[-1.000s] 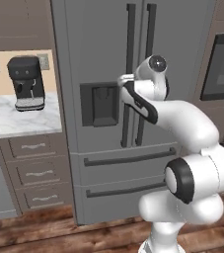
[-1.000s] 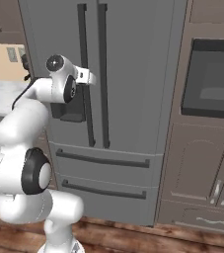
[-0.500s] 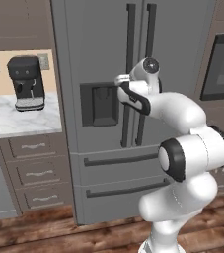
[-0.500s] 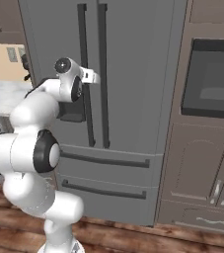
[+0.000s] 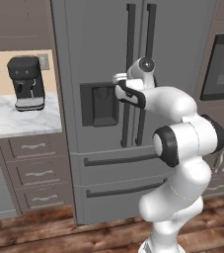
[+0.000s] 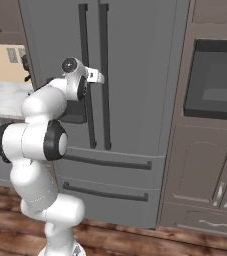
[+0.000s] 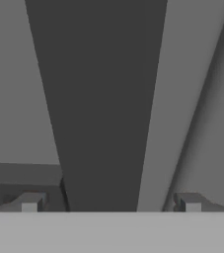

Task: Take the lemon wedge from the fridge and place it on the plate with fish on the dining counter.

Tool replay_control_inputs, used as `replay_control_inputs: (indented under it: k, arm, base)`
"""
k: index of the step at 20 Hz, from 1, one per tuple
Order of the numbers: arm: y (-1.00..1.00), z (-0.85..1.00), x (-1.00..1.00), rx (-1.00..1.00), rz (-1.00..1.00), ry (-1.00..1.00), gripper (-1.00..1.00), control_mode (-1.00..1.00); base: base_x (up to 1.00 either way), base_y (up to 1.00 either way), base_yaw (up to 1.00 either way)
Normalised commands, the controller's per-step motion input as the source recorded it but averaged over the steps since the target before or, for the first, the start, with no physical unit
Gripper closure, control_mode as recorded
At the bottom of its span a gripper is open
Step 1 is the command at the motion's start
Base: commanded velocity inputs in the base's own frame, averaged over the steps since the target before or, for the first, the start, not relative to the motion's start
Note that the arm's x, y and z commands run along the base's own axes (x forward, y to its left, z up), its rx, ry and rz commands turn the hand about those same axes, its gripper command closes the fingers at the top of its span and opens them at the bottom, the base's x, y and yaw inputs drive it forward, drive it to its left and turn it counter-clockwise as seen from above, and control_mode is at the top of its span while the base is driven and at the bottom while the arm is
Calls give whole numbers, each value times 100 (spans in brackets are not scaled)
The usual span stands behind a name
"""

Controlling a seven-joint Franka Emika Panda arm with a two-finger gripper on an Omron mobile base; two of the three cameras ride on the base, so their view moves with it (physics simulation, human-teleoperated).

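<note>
The tall grey fridge (image 5: 98,163) (image 6: 135,110) stands in front of me with both doors shut. My gripper (image 5: 119,79) (image 6: 100,77) is raised to chest height, right at the dark vertical bar handles (image 5: 128,74). In the hand view its jaws stand open, one fingertip (image 7: 30,201) on either side of a dark handle bar (image 7: 103,99), apart from it. The lemon wedge is hidden behind the shut doors. The plate with fish and the dining counter are out of view.
A black coffee machine (image 5: 25,81) sits on a short marble worktop (image 5: 15,121) left of the fridge, with drawers (image 5: 34,173) below. A built-in oven (image 6: 217,80) and brown cabinets (image 6: 205,175) stand at the fridge's right. The floor is wood.
The arm has stretched forward and its elbow has come up. The hand has moved closer to the fridge handles, with the jaws open throughout.
</note>
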Motion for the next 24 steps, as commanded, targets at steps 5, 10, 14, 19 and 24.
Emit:
replay_control_inputs:
  k: [5,10,14,19,24]
  arm:
    - [0,-15,37,1,0,0,-100,-100]
    - [4,-12,38,1,0,0,-100,-100]
    - [0,-11,27,0,0,-3,100,-100]
    - [0,0,0,0,0,0,100,-100]
    - [0,0,0,0,0,0,100,-100]
  base:
    - [0,0,0]
    - [0,0,0]
    - [0,0,0]
    - [0,0,0]
    - [0,0,0]
